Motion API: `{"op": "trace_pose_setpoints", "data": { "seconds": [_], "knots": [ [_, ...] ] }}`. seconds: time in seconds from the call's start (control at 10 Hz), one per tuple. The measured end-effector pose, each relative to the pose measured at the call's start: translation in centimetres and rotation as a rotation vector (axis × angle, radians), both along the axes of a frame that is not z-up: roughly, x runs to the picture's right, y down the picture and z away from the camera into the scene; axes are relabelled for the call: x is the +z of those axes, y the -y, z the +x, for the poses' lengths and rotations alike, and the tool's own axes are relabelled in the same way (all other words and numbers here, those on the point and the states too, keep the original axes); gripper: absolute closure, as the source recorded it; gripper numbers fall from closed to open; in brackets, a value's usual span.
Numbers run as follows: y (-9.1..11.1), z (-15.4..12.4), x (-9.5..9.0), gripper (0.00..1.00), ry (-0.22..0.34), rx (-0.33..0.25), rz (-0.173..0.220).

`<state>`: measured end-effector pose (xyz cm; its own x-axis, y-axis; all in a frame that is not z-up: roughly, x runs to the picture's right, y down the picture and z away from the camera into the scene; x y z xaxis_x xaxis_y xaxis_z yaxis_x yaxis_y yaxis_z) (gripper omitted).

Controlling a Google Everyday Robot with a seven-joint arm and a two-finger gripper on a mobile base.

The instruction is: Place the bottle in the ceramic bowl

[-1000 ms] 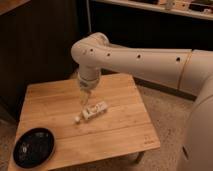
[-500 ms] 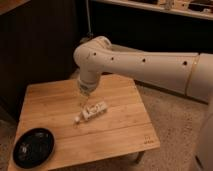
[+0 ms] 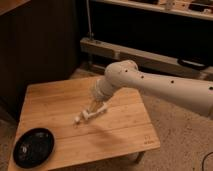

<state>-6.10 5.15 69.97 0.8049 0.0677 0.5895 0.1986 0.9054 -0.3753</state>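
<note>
The small pale bottle (image 3: 90, 114) lies on its side near the middle of the wooden table (image 3: 125, 130), cap end toward the lower left. My gripper (image 3: 94, 105) hangs from the white arm right over the bottle's upper right end. The ceramic bowl (image 3: 34, 146), a shallow glossy black dish, sits at the table's front left corner, well apart from the bottle and the gripper.
The white arm (image 3: 160, 87) reaches in from the right across the table's back right part. A dark cabinet wall stands behind the table, with a low metal rail (image 3: 125, 52) at the back right. Speckled floor (image 3: 185, 145) lies to the right.
The view has not shifted, so the table sits in the same place in frame. The arm has swung lower and the gripper has come down closer onto the bottle. The bottle and bowl have not moved on the table.
</note>
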Motion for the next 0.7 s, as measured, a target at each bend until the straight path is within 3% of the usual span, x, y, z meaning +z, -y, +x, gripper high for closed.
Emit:
{"op": "trace_pose_setpoints", "data": {
  "seconds": [0.2, 0.3, 0.5, 0.7],
  "knots": [
    [0.2, 1.3, 1.3, 0.35, 0.116, -0.056, 0.095],
    [0.6, 1.6, 1.4, 0.35, 0.129, -0.081, 0.108],
    [0.9, 1.0, 2.1, 0.35, 0.107, -0.118, 0.055],
    [0.3, 0.2, 5.2, 0.35, 0.089, -0.184, -0.007]
  ]
}}
